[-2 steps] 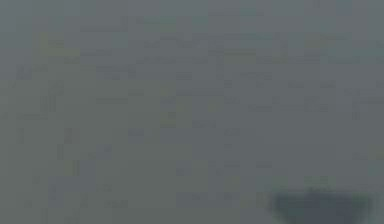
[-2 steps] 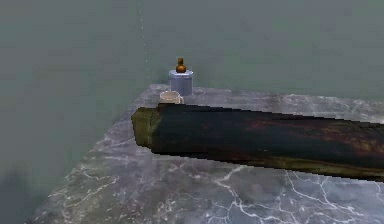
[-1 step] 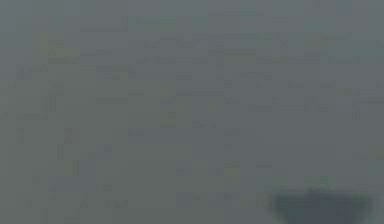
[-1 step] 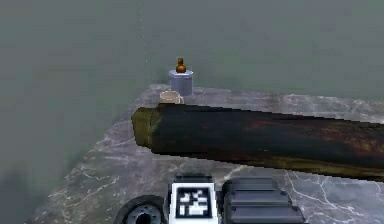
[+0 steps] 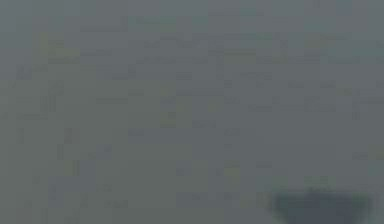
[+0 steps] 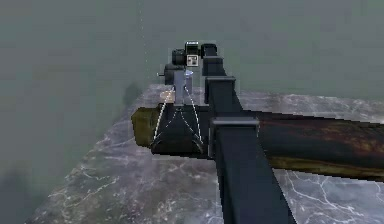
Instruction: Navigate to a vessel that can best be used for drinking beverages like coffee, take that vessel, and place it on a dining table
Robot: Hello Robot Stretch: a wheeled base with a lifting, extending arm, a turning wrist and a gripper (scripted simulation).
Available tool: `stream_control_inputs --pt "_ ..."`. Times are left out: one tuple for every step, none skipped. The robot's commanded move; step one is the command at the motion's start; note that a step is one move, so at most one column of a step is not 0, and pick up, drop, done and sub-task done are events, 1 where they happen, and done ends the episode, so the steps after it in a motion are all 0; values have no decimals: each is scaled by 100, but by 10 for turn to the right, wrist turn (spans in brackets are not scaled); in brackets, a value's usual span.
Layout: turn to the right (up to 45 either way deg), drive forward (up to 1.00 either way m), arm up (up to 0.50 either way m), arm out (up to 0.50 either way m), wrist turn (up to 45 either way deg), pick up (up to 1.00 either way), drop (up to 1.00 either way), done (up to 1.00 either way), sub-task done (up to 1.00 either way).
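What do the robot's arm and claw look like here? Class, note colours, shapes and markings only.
The arm is a dark, nearly black square bar built of boxy, stepped sections. Near its far end sit two small white squares with black marks. Left of them, the claw has a dark blocky body with two thin, pale fingers.

Dark square arm [image 6: 238,150] at long reach up the arm side view, hand [image 6: 182,135] at its far end.

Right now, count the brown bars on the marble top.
1. The brown bar lies across the marble top, from the arm side view's middle to its right edge, crossed by the arm. The arm may hide others.
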Motion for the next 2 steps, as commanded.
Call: stream_control_inputs --pt "0 0 0 0 450 0 0 0 0" --pt "0 0 0 0 450 0 0 0 0"
